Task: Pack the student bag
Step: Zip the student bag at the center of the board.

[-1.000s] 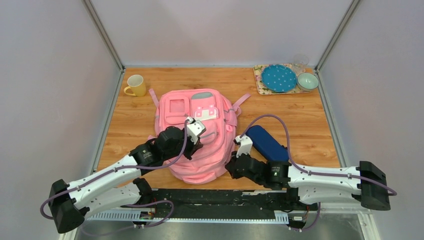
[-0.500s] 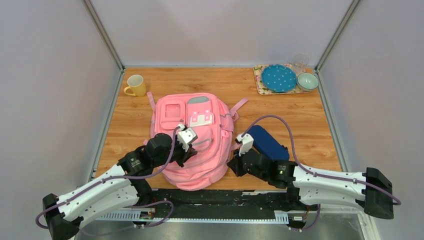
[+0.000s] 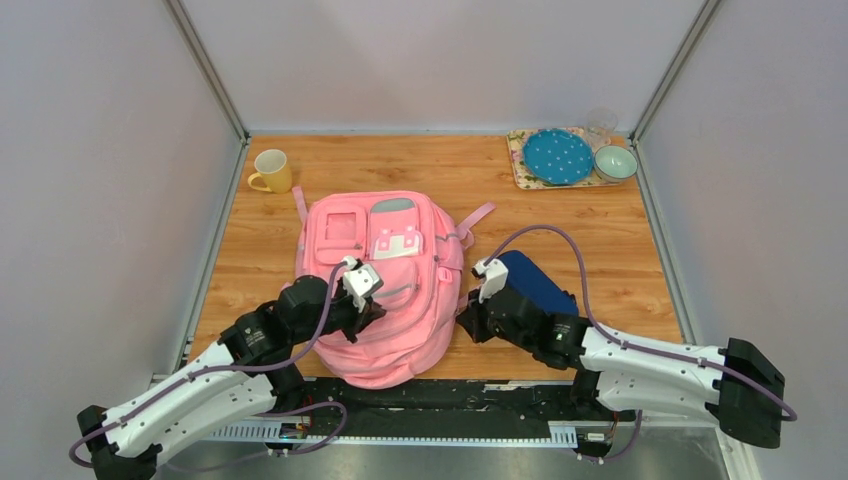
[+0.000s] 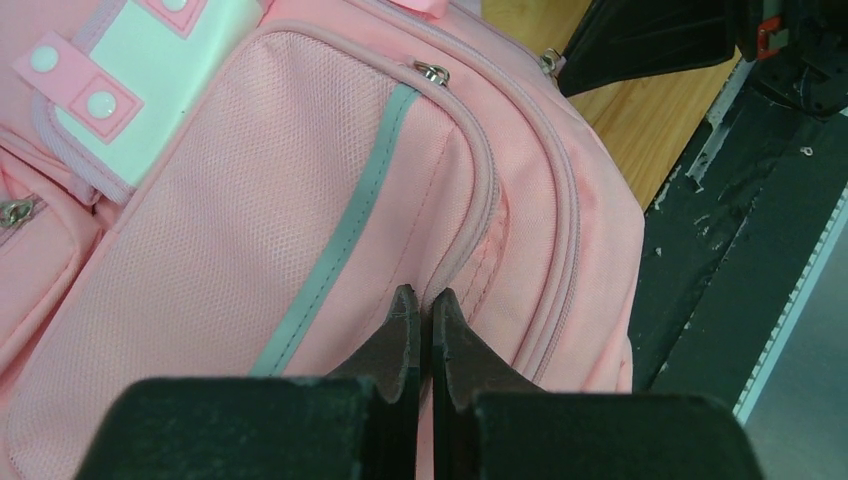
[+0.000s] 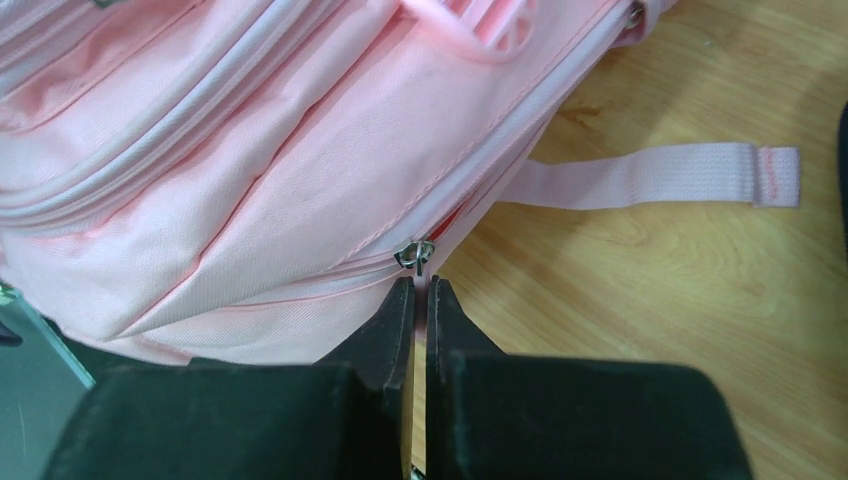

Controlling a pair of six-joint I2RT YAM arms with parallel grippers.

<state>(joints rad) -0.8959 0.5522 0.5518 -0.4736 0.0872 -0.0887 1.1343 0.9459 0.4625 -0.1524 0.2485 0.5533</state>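
The student bag (image 3: pixel 385 250) is a large pink backpack lying front-up on the wooden table, its base at the near edge. My left gripper (image 3: pixel 366 308) is shut on a fold of its fabric beside the front pocket's grey strip (image 4: pixel 330 250); in the left wrist view its fingertips (image 4: pixel 420 298) pinch the seam. My right gripper (image 3: pixel 468 322) is at the bag's right side. In the right wrist view it is shut (image 5: pixel 420 285) on the pink pull of a side zip, just below the metal slider (image 5: pixel 414 254). A loose pink strap (image 5: pixel 650 175) lies on the wood.
A navy-blue zip pouch (image 3: pixel 530 280) lies right of the bag, partly under my right arm. A yellow mug (image 3: pixel 272 170) stands at the back left. A tray (image 3: pixel 515 160) at the back right holds a blue plate (image 3: pixel 558 156), a bowl (image 3: pixel 615 162) and a glass (image 3: pixel 600 122).
The bag has slid toward the near left, held by my left gripper, which has drawn back. My right gripper has stayed at the bag's right side, shifting slightly away from the near edge.
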